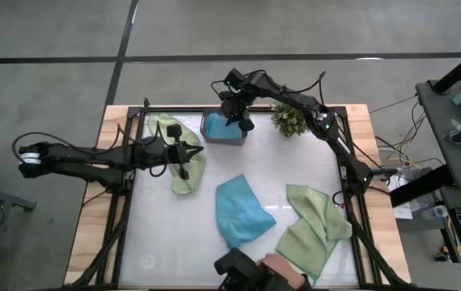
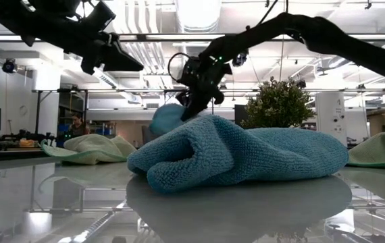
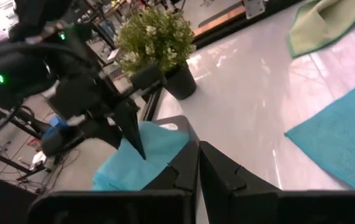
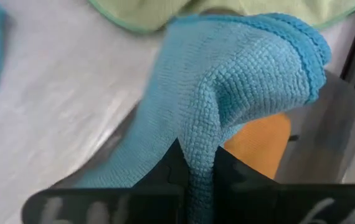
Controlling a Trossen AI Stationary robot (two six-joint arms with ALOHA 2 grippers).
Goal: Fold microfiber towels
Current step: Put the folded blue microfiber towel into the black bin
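Over the dark tray point(image 1: 211, 137) at the table's far edge, the right pincer point(image 1: 237, 121) pinched a teal towel point(image 4: 227, 93) shut, seemingly to lift it clear for folding, while the closed, empty left pincer point(image 1: 183, 153) waited nearby.

you have a small dark grey tray point(image 1: 207, 121) at the far edge of the white table point(image 1: 158, 234), and a bushy green potted plant point(image 1: 289, 120) just beside it. beyond the table, a person point(image 2: 78, 125) sits in the room.
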